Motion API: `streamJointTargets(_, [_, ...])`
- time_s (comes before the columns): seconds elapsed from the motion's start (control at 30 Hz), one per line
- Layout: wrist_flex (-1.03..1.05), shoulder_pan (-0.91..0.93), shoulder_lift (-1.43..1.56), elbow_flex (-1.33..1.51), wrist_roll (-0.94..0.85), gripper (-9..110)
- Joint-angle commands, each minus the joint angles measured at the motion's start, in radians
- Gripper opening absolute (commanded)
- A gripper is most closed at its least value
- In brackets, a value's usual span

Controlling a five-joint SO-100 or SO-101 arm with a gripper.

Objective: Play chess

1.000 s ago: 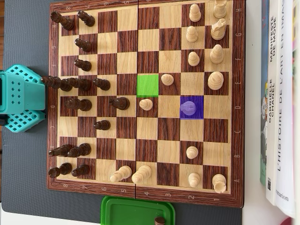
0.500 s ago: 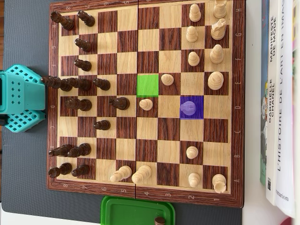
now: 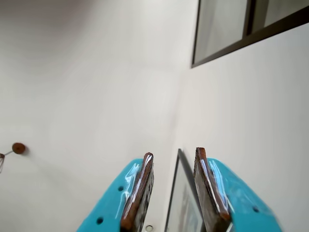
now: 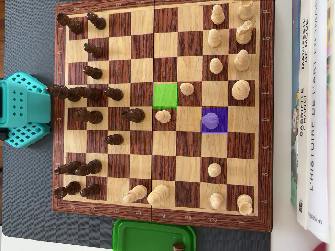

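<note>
Overhead view: chessboard (image 4: pixel 162 217) centred on the surface, dark pieces toward 9 o'clock, light pieces toward 3 o'clock. A light pawn (image 4: pixel 210 120) stands on a purple-tinted square; a green-tinted square (image 4: pixel 165 95) lies at its 10 o'clock. Wrist view: end effector (image 3: pixel 174 159) partly open, holding nothing, facing a wall.

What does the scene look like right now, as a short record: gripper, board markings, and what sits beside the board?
gripper: open, empty, wrist view faces a wall
arm: teal body at board's left edge, overhead view
chessboard: game in progress
green square: empty
purple square: holds a light pawn
green container: below board
books: right of board
</note>
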Motion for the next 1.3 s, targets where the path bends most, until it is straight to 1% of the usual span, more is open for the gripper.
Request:
streamJointTargets(0.0, [0.005,0.008,-0.002,0.021,-0.005,13])
streamJointTargets(0.1, [0.021,0.009,-0.003,0.021,-0.006,13])
streamJointTargets(0.23, [0.137,0.009,-0.003,0.021,-0.006,13])
streamJointTargets(0.63, [0.667,0.009,-0.003,-0.120,-0.006,13])
streamJointTargets(0.8, [0.861,0.020,-0.003,-0.120,-0.006,13])
streamJointTargets(1.07, [1.074,0.017,-0.003,-0.075,-0.006,14])
streamJointTargets(1.27, [1.330,0.006,-0.003,-0.081,-0.006,14])
